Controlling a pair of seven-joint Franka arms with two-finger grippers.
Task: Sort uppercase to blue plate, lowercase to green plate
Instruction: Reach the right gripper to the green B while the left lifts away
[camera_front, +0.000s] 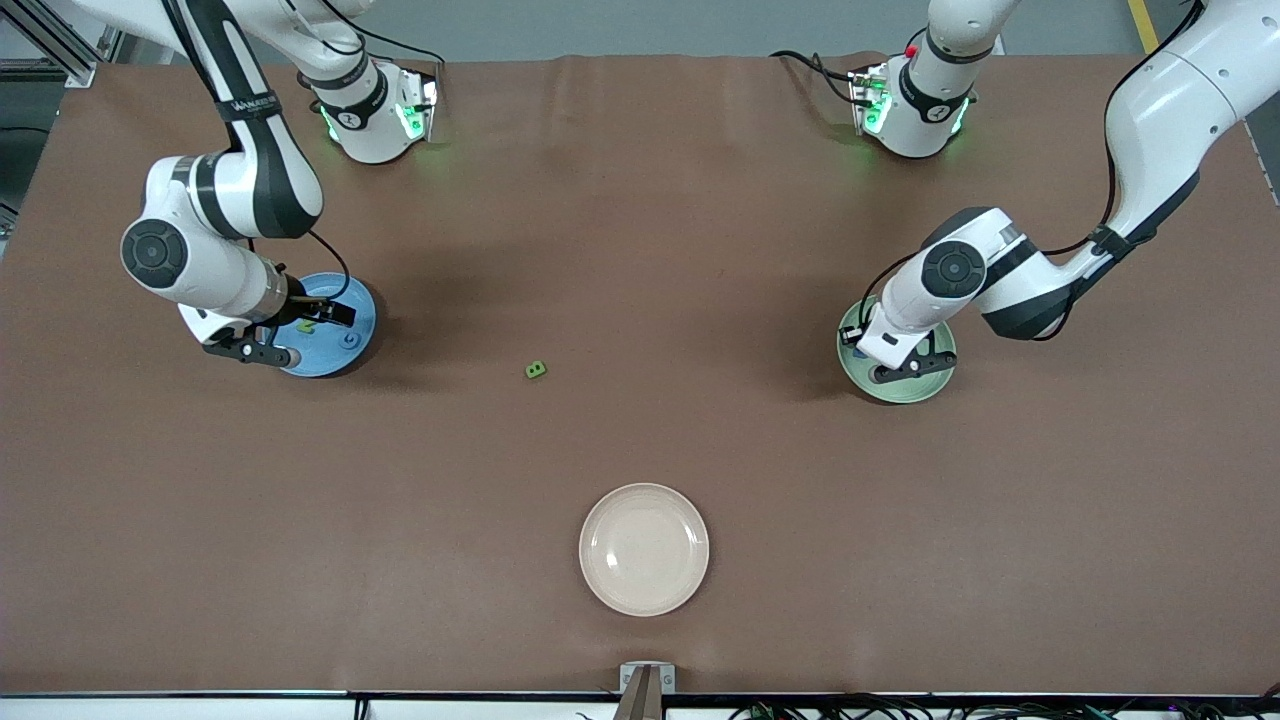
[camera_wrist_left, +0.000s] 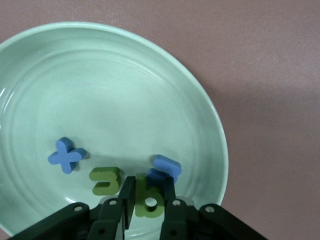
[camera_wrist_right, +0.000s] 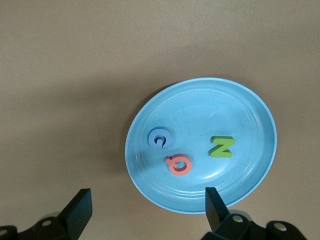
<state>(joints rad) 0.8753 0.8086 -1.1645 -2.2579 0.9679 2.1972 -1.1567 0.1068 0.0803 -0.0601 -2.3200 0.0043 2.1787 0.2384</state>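
The left gripper (camera_wrist_left: 148, 199) hangs low over the pale mint-green round plate (camera_wrist_left: 200, 105) near the counter's left-arm end, jaws clamped on a small flat green a-like letter (camera_wrist_left: 149, 200) — directly above its drop spot. The right gripper (camera_wrist_right: 147, 210), jaws wide apart, hovers by the blue plate (camera_wrist_right: 250, 110); a green B (camera_front: 536, 370) waits mid-counter, nearer the right arm.

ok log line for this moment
left gripper: shut on green a, over green plate | right gripper: open over blue plate | G, Q, N plated | B on table
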